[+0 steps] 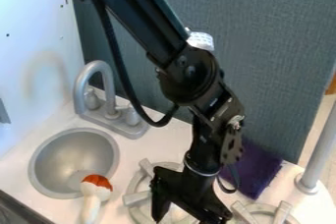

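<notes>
The black gripper [191, 216] hangs over the left stove burner [136, 199], its two fingers spread wide apart. Something pale shows low down between the fingers, too hidden to name. To the gripper's left, a white-handled object with an orange-red top [97, 181] lies at the sink's front right rim, apart from the gripper. Behind the gripper on the right, a purple cloth [259, 169] lies on the counter, partly hidden by the arm.
A round grey sink [62, 161] is at the left, with a grey faucet [105, 90] behind it. A second burner [266, 213] and an upright grey post [318, 154] are at the right. A blue-grey panel [269, 46] stands behind.
</notes>
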`<move>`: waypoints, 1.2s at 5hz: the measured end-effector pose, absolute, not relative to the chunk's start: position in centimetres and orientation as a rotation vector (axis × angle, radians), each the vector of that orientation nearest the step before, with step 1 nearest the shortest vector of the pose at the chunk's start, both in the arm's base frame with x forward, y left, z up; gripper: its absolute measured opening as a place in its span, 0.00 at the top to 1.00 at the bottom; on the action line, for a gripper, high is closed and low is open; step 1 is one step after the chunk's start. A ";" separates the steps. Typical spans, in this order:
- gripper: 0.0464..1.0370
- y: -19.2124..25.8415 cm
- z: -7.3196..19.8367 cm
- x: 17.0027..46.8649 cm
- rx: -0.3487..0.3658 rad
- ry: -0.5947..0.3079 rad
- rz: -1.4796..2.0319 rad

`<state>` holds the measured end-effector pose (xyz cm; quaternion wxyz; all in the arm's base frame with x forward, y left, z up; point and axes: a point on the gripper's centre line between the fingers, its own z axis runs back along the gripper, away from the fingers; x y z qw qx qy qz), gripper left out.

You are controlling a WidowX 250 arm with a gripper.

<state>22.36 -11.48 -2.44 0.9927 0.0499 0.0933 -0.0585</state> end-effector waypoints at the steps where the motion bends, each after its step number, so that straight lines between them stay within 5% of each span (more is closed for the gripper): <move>1: 0.04 -11.4 -3.2 22.0 0.111 0.211 -0.119; 3: 0.04 -11.2 -6.2 23.9 0.157 0.181 -0.225; 6: 0.04 -13.3 -8.4 24.2 0.020 0.160 -0.324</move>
